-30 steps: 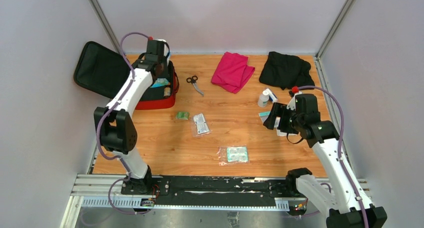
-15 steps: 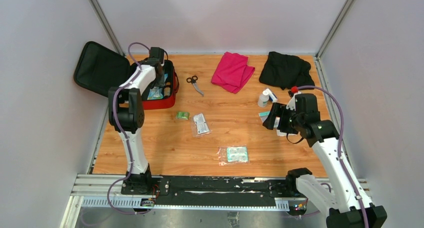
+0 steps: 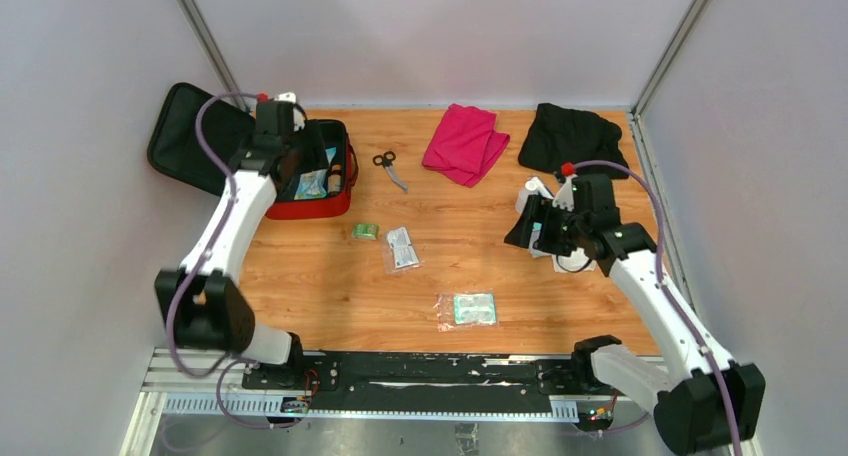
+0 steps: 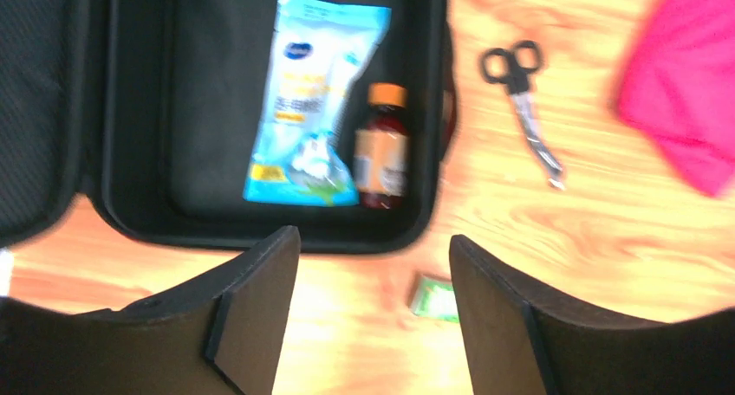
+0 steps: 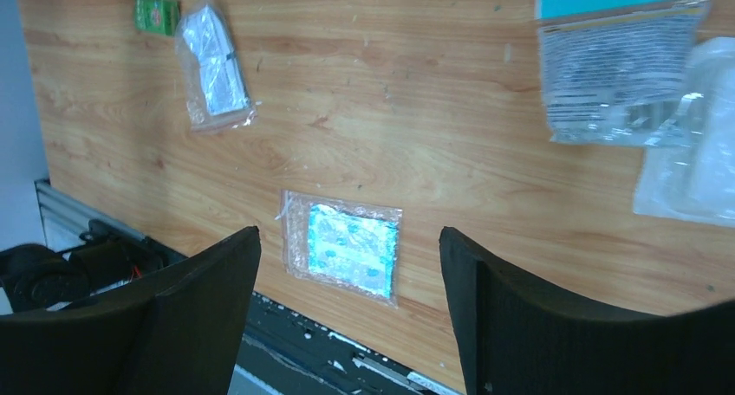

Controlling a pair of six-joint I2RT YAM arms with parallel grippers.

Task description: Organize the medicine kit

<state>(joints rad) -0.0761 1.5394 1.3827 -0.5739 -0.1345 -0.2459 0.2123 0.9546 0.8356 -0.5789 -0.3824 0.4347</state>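
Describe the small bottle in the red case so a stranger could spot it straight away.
Look to the far left corner of the wooden table, where the red medicine kit lies open, showing its black lining. Two things lie inside it side by side: a flat blue-and-white packet and, to its right, the bottle. Unlike the packet, it is dark brown with an orange cap.

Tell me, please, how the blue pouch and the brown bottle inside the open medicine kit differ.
The blue pouch is a flat packet; the brown bottle is cylindrical. The blue pouch is clearly longer and wider than the brown bottle. The blue pouch is printed in blue and white; the brown bottle has an orange cap and a pale label. Both lie side by side on the black lining of the medicine kit.
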